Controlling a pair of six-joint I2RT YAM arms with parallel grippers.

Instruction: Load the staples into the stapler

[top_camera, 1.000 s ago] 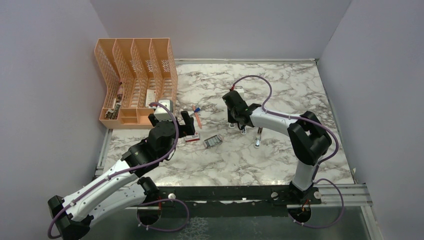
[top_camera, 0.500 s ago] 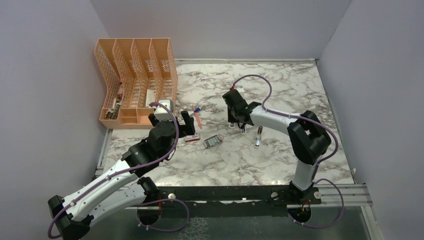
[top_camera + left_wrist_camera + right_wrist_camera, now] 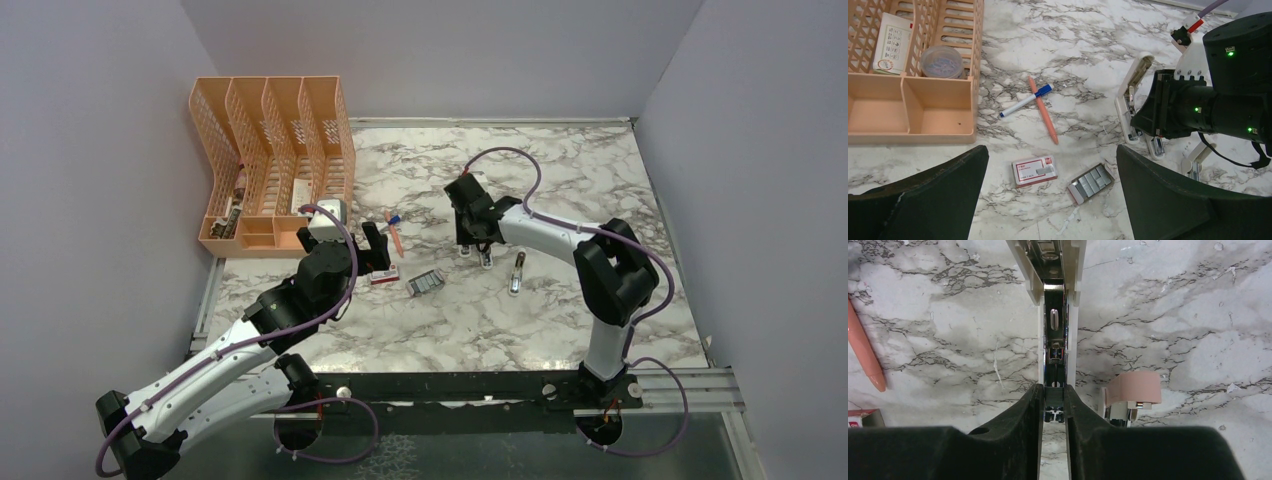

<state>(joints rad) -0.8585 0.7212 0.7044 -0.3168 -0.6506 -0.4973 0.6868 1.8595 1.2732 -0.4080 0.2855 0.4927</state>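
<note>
At the staples in the opened stapler's channel, your right gripper [image 3: 1053,390] sits nearly closed; your left gripper [image 3: 1052,152] gapes empty; other staples [image 3: 1092,181] lie unloaded mid-bench

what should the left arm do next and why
Probably keep the open left gripper still while the right one loads the staples. The stapler already lies opened with staples in its channel, at the right gripper's fingertips, while the other staples sit untouched on the table beside their box.
</note>
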